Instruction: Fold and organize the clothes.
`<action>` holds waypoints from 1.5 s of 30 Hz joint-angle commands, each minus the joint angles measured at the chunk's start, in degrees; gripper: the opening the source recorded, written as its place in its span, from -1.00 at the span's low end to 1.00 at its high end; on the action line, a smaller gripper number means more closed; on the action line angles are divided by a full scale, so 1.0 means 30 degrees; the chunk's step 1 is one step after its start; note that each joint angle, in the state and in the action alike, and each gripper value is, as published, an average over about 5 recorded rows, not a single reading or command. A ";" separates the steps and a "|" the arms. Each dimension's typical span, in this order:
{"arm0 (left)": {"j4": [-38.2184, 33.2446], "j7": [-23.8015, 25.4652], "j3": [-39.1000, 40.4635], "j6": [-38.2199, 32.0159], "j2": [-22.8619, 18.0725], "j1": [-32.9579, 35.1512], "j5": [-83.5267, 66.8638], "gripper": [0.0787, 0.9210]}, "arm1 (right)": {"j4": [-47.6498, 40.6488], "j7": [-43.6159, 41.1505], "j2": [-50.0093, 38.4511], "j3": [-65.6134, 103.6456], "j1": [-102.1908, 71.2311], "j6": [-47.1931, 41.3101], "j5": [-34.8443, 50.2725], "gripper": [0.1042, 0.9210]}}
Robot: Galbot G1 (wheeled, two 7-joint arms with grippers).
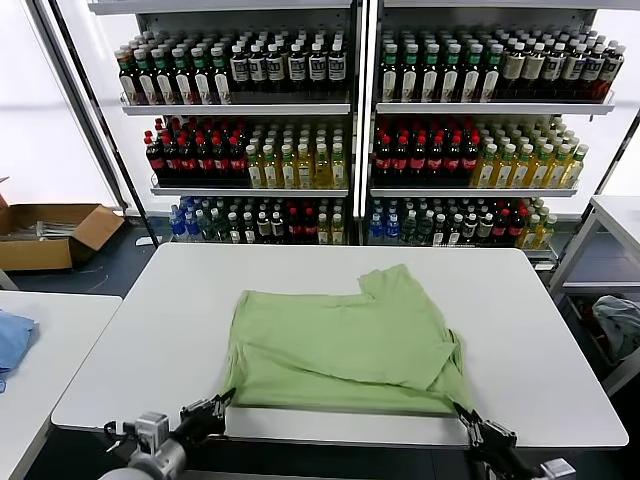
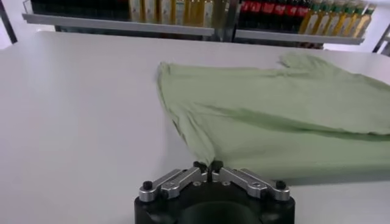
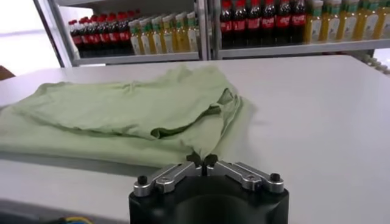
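The light green polo shirt (image 1: 340, 345) lies partly folded on the white table (image 1: 130, 340), plain side up, one sleeve sticking out toward the far side; its chest graphic is hidden. My left gripper (image 1: 226, 398) is shut on the shirt's near left corner at the table's front edge; the left wrist view shows the cloth (image 2: 286, 109) pinched between its fingertips (image 2: 200, 165). My right gripper (image 1: 463, 412) is shut on the near right corner; the right wrist view shows the shirt (image 3: 122, 112) caught in the closed fingertips (image 3: 211, 159).
Shelves of bottled drinks (image 1: 340, 130) stand behind the table. A second table with a blue cloth (image 1: 12, 338) is at the left. A cardboard box (image 1: 45, 232) sits on the floor at the far left. A grey cloth (image 1: 618, 325) lies at the right.
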 commanded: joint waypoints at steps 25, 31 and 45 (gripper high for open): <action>0.7069 0.1597 0.2929 -0.0214 0.5483 -1.0555 -0.4093 0.74 | -1.1223 -0.2093 -0.5779 -0.6354 1.9217 -0.2199 0.4610 0.76; 1.0086 0.1854 0.5312 -0.0357 0.5214 -1.3614 -0.4141 0.77 | -1.4616 -0.2660 -0.5121 -0.9693 2.2632 -0.2480 0.4040 0.76; 1.3784 0.1993 0.8048 -0.0577 0.3827 -1.7196 -0.4092 0.77 | -2.1733 -0.3168 -0.1956 -1.3347 2.8050 -0.2579 0.2655 0.76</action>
